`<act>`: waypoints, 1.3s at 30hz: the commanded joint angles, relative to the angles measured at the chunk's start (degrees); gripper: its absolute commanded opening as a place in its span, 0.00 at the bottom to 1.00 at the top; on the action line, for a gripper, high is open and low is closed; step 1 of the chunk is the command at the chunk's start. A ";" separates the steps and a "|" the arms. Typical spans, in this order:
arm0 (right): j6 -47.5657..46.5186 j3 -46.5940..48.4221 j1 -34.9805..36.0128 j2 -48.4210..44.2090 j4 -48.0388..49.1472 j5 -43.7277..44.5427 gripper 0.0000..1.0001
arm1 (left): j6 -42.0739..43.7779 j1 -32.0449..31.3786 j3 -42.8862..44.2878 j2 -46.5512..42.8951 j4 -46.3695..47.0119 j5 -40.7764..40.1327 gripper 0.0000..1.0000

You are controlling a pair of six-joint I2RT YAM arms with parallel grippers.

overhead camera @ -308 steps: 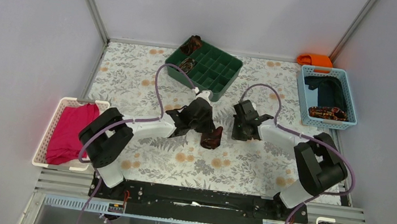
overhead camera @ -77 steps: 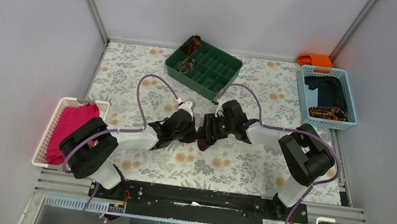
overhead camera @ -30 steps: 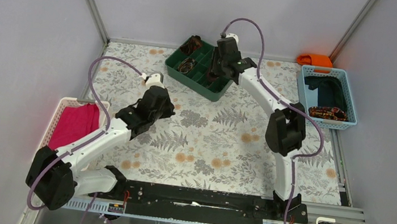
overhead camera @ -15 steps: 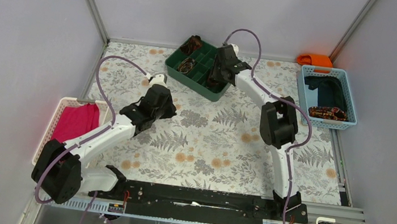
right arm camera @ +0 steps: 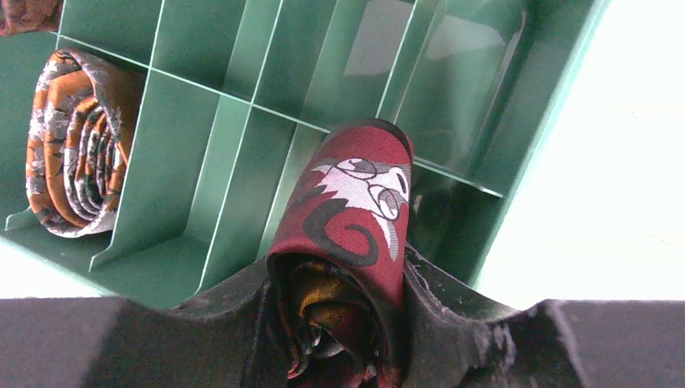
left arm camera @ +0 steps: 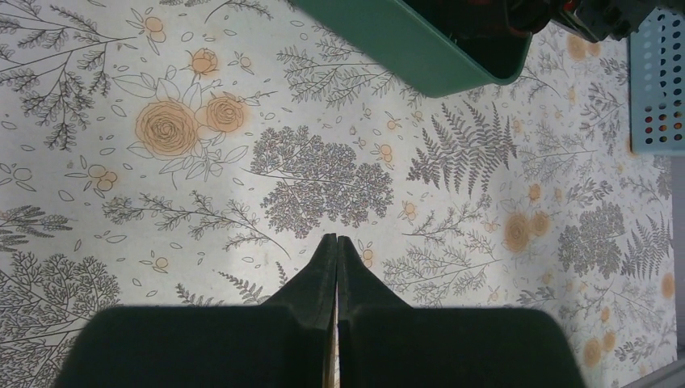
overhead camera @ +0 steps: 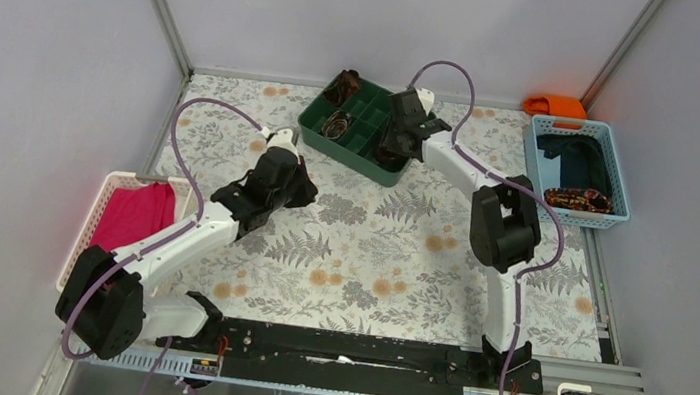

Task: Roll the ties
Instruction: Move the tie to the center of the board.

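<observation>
As the right hand [right arm camera: 338,279] clamps a rolled tie [right arm camera: 355,194] over the green tray [right arm camera: 218,162] at 12 o'clock on the counter [left arm camera: 161,202], step in hand: stowing. Next move, likely: lower into a vacant compartment, then let go. Left hand [left arm camera: 336,250]: fingers together, empty, toward 9 o'clock.

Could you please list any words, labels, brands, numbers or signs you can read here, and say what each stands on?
None: no readable text shows in any view.
The rolled dark maroon fabric tie in the right gripper bears only a white and black figure, not letters.
The green plastic divided tray, the floral tablecloth and the blue plastic basket show no lettering.
</observation>
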 commanded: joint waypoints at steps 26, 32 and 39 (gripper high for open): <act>-9.65 -16.40 -15.60 -14.23 -6.61 -19.92 0.00 | -1.14 0.40 -1.21 3.86 7.38 9.02 0.00; -9.58 -18.32 -17.73 -17.60 -4.65 -26.40 0.00 | -1.06 0.40 -0.72 4.18 7.56 9.57 0.00; -8.60 -19.98 -19.07 -18.98 -2.60 -31.40 0.00 | -1.10 0.40 -0.84 5.29 8.36 10.25 0.00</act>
